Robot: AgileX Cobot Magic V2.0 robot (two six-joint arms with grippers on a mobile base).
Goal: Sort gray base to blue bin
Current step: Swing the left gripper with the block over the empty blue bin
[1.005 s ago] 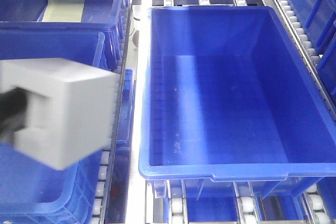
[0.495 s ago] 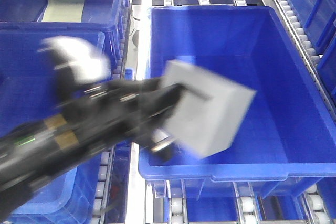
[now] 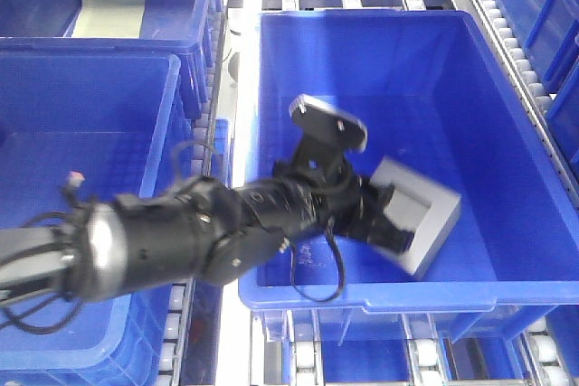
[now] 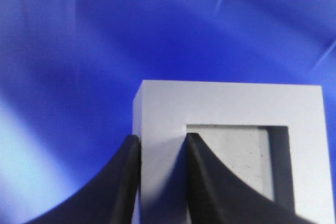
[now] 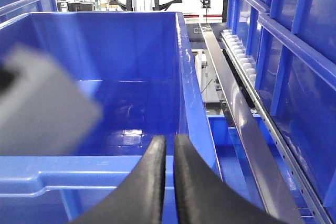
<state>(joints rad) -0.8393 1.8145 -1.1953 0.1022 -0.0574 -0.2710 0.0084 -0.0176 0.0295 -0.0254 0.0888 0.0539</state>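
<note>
Front view: the left arm (image 3: 181, 241) reached from the lower left across the left rim of the blue bin (image 3: 271, 133), wrist and cables draped over the rim. The left gripper (image 3: 391, 221) sat inside the bin, clamped on the gray base (image 3: 425, 214).

The base hung tilted within the bin's walls, its square recess turned toward the gripper. Whether it touched the bin floor could not be told from this view.

Left wrist view: two black fingers (image 4: 123, 182) pinched one wall of the gray base (image 4: 231, 108), one finger on the outer face, the other inside the recess. The gap between them was narrow, filled by that wall. Blue bin plastic (image 4: 79, 51) filled the background, blurred.

Right wrist view: the right gripper (image 5: 169, 153) hung just outside the near rim of the blue bin (image 5: 194, 114), its fingers almost together with only a thin slit between them and nothing held. The gray base (image 5: 42, 108) showed as a blurred block at the left edge, inside the bin.

A roller rail (image 3: 502, 15) ran along the right side of the bin. More blue totes (image 3: 81, 133) stood to the left; the far one held a pale flat sheet (image 3: 107, 12).
</note>
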